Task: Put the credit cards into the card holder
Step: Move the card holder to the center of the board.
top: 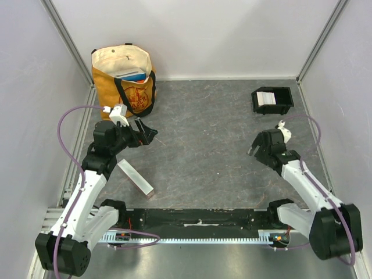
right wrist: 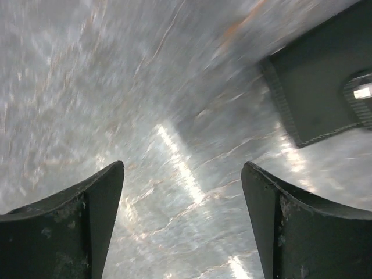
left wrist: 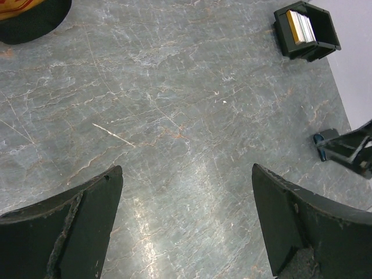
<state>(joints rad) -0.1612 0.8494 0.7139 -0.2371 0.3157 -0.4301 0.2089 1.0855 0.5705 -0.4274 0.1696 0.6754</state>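
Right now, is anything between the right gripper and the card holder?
Nothing visible. In the top view only bare table lies between the right gripper and the card holder, which sits farther back by the right wall.

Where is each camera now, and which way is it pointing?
Top external: high behind the robot, looking down on table, left arm, right arm, card holder.
Left wrist: raised, facing across the table toward the card holder; open left gripper at bottom.
Right wrist: close over blurred table; open right gripper at bottom.
Shared: top and left wrist both show the card holder.
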